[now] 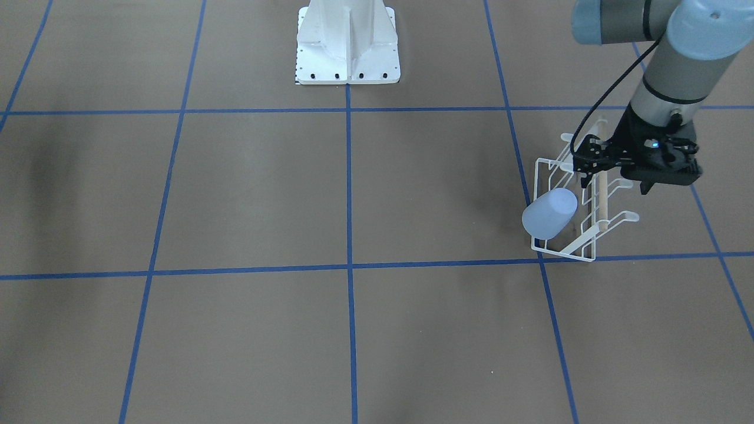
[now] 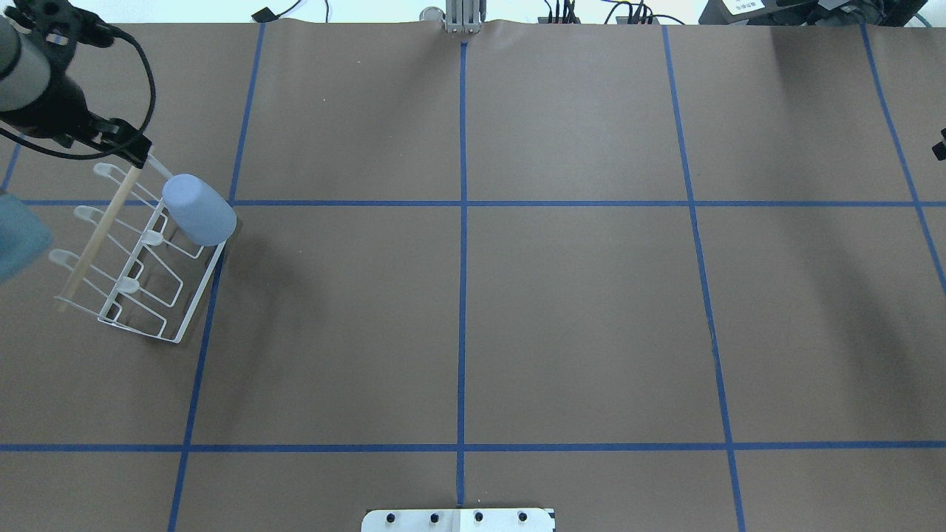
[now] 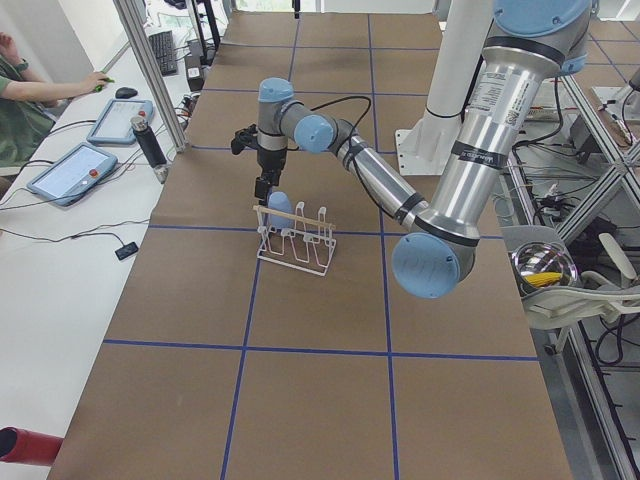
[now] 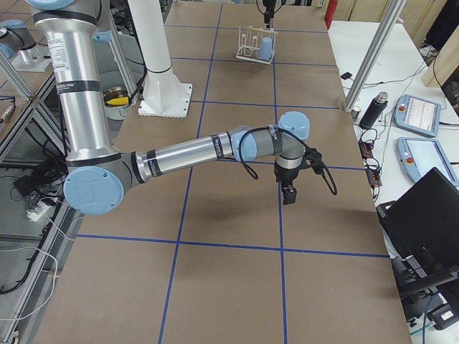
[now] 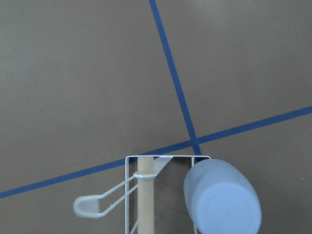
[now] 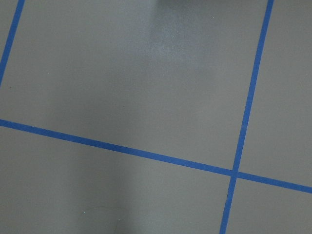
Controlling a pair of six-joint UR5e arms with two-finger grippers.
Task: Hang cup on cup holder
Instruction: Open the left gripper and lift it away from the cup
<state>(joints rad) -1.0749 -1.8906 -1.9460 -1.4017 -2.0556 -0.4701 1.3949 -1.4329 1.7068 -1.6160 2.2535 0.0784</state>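
No text, label, brand, number or sign is legible in any view; the screen of the flat grey operator tablet (image 3: 75,172) on the white side bench (image 3: 40,260) is too small to resolve.

Overhead looks forward-down from behind the robot base (image 2: 458,521); front-facing stares steeply down from opposite, both sharing the cup holder (image 2: 98,238). Side views look along the tabletop (image 2: 576,318) from each end (wide, far off). Wrist cameras point down, close: left over cup holder, right over tabletop.
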